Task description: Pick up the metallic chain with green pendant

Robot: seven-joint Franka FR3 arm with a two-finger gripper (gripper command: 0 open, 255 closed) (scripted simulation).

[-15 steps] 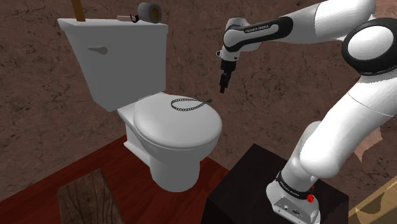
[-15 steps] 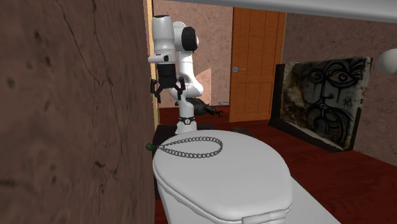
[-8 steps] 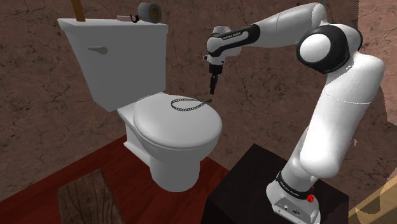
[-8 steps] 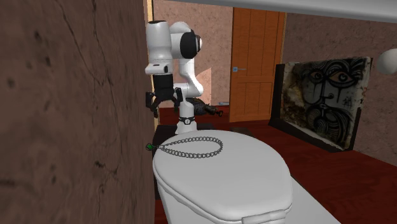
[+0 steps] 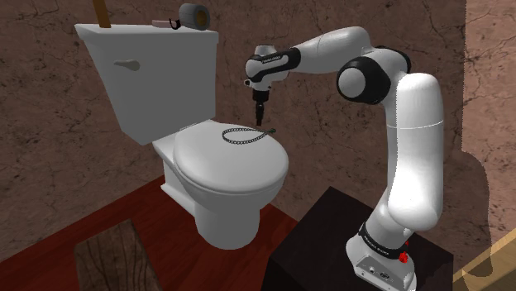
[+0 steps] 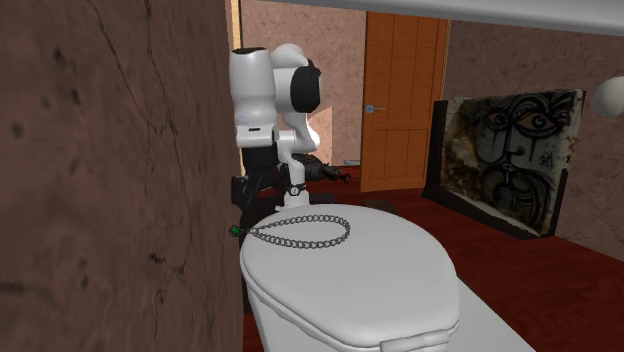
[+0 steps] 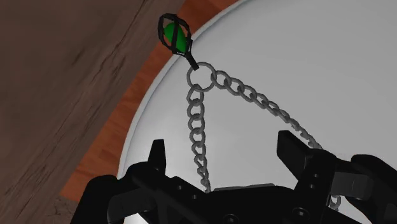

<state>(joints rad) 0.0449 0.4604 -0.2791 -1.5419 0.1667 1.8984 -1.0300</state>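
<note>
- The chain (image 7: 196,121) lies in a loop on the closed white toilet lid (image 7: 331,57). Its green pendant (image 7: 175,35) sits at the rim nearest the wall (image 7: 57,76) and seems to poke just past the edge.
- The gripper (image 7: 222,146) is empty, with its fingers spread wide. It hangs above the pendant end of the loop, clear of the links.
- The step in hand looks like the descent. It is best made straight down, with the fingers straddling the strands close to the ring where they meet.
- The links lie low and flat, so the fingers should close only when the tips are nearly on the lid. A pinch made higher would likely catch nothing.
- The lid curves away right beside the pendant. A sideways nudge could tip the pendant over and pull the chain down to the floor (image 7: 137,111).
- The wall is close on the pendant side, and the tank (image 5: 165,74) rises behind the lid. The open room is overhead and back toward the stand (image 5: 331,240), so a straight vertical lift seems safest.
</note>
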